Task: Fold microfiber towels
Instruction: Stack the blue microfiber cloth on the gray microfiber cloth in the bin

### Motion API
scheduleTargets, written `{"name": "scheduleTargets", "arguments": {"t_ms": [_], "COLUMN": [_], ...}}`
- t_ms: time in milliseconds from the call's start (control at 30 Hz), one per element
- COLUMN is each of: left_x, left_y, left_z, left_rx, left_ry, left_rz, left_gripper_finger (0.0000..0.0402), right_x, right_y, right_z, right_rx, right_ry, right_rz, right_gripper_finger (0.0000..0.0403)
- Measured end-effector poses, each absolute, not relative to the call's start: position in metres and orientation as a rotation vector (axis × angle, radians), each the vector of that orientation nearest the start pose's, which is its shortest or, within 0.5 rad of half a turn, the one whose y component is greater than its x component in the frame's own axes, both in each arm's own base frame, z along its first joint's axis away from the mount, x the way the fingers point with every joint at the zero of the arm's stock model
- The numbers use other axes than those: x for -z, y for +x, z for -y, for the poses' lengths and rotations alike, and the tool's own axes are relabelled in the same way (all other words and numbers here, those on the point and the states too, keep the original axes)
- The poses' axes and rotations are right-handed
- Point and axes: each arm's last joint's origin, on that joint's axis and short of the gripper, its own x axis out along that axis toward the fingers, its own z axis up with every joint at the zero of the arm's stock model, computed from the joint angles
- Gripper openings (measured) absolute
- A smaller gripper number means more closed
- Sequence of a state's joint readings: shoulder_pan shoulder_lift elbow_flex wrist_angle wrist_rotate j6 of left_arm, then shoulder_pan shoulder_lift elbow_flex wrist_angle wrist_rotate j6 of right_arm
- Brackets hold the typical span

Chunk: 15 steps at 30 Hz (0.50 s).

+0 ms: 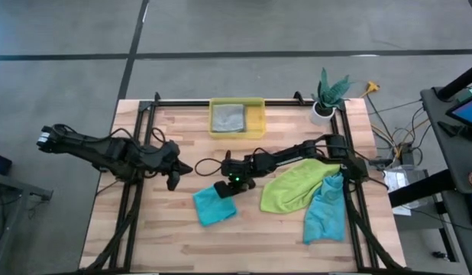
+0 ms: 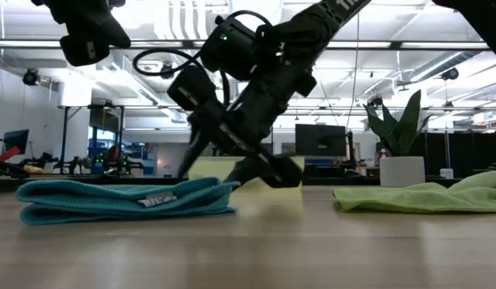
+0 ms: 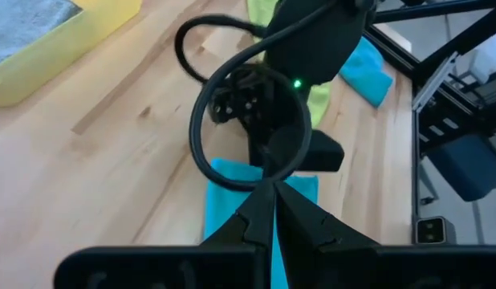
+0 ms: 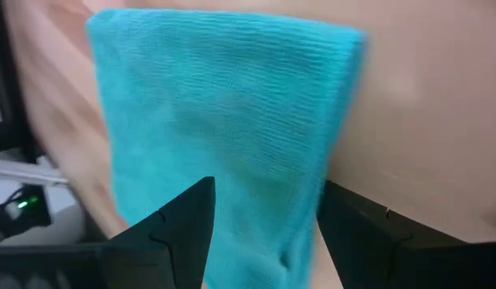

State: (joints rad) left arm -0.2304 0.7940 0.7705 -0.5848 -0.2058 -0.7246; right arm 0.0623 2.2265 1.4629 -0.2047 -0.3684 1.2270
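Folded teal towel (image 1: 214, 205) near the middle of the table, a bit toward 6 o'clock. Flat, small, squarish, tilted a little, one corner up toward 1 o'clock. No clear long side from above. From table height, long and low (image 2: 128, 201), two soft layers with a small tag on the front edge.

Right gripper (image 1: 225, 189) just at the towel's 12 o'clock edge. Fingers (image 4: 177, 225) spread apart over the teal cloth (image 4: 224, 120), nothing held between them. In the low view, same gripper (image 2: 268, 172) tipped down close to the wood, just beside the towel's end.

Lime green towel (image 1: 297, 186) at 3 o'clock from the teal one, loose and rumpled, long side running from 8 to 2 o'clock. Second teal towel (image 1: 324, 210) beside it, at its 4 o'clock edge, hanging long toward 6 o'clock, bunched up, touching the green one.

Yellow bin (image 1: 257, 122) at 12 o'clock on the table, with a grey towel (image 1: 228, 117) lying inside.

Left gripper (image 1: 175, 174) at 9 o'clock, well apart from the towels. Fingers (image 3: 260, 213) pressed together, tips touching, holding nothing.

Small potted plant (image 1: 324, 98) at the 1 o'clock corner of the wooden table (image 1: 144, 229). Only from table height: a big room behind, with lights and screens.
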Motion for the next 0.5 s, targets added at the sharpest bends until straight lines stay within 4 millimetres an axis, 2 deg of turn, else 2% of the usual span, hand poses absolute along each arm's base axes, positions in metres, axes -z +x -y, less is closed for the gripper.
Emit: {"name": "scheduleTargets", "arguments": {"t_ms": [300,500], "left_x": [-0.294,-0.301], "left_y": [0.153,0.152], "left_z": [0.030,0.030], "left_rx": [-0.171,-0.155], "left_ry": [-0.585,-0.595], "left_rz": [-0.558,-0.539], "left_gripper_finger": [0.0000,0.0000], "right_x": [-0.089,-0.078], "right_y": [0.459,0.463], "right_z": [-0.042,-0.043], "right_rx": [0.193,0.190], "right_ry": [1.292,1.295], "right_rz": [-1.085,-1.054], "right_gripper_finger": [0.0204,0.0165]}}
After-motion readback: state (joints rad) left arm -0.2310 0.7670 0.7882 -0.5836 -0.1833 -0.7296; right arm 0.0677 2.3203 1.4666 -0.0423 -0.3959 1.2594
